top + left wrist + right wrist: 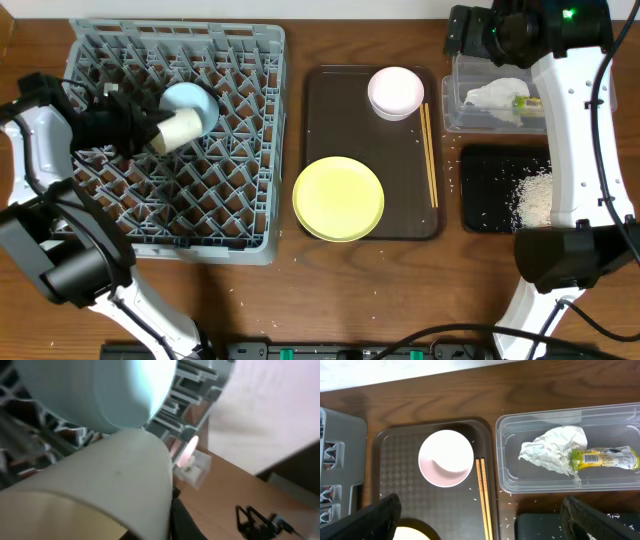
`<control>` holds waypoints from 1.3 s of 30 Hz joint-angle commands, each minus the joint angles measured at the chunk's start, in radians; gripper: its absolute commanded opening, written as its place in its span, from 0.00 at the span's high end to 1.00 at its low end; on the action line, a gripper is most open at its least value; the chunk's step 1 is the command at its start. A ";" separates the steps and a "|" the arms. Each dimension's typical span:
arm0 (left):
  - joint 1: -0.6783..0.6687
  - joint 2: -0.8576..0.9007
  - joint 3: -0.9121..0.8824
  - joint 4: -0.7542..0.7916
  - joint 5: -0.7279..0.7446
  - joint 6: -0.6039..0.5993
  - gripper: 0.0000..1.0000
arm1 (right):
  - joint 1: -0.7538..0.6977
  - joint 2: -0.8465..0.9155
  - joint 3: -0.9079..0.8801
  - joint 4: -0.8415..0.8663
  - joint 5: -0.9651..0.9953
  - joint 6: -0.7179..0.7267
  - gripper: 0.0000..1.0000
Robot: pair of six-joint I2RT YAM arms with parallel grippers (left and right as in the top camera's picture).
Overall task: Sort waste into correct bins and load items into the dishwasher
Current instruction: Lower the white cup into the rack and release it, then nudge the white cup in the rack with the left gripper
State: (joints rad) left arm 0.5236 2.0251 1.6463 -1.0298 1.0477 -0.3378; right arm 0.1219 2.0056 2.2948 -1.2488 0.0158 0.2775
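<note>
Cream cup (100, 485) pinched in left fingers (140, 127) at dish rack (200, 205); right fingers (379, 518) spread

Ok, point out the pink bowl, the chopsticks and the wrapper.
pink bowl (446, 458): right wrist view, inner floor.
chopsticks (484, 495): right wrist view, mid-shaft.
wrapper (602, 458): right wrist view, printed middle.

Overhead and right wrist both look down, sharing the clear tub (456, 112) (520, 477); left wrist sits close-up.
</note>
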 commanded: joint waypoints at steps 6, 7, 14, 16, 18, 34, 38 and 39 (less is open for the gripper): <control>0.044 0.008 -0.008 -0.099 -0.475 0.023 0.91 | 0.003 0.003 0.000 -0.002 0.003 0.006 0.01; 0.051 0.008 -0.008 -0.101 -0.483 0.023 0.91 | 0.003 0.003 0.000 -0.001 0.003 0.006 0.01; 0.129 0.008 -0.008 -0.122 -0.499 0.023 0.85 | 0.003 0.003 0.000 -0.001 0.003 0.006 0.01; 0.148 0.008 -0.008 -0.131 -0.499 0.023 0.76 | 0.003 0.003 0.000 -0.001 0.003 0.006 0.01; 0.164 0.008 -0.008 -0.142 -0.500 0.024 0.65 | 0.003 0.003 0.000 -0.001 0.003 0.006 0.01; 0.194 -0.047 0.176 -0.281 -0.842 0.055 0.42 | 0.003 0.003 0.000 -0.001 0.003 0.006 0.01; 0.194 -0.106 0.215 -0.296 -0.977 0.035 0.41 | 0.003 0.003 0.000 -0.001 0.003 0.006 0.01; 0.194 -0.122 0.215 -0.297 -0.987 0.027 0.42 | 0.003 0.003 0.000 -0.001 0.003 0.006 0.01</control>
State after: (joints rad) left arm 0.7147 1.9781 1.8248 -1.3167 0.1936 -0.2943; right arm 0.1219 2.0056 2.2948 -1.2491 0.0158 0.2775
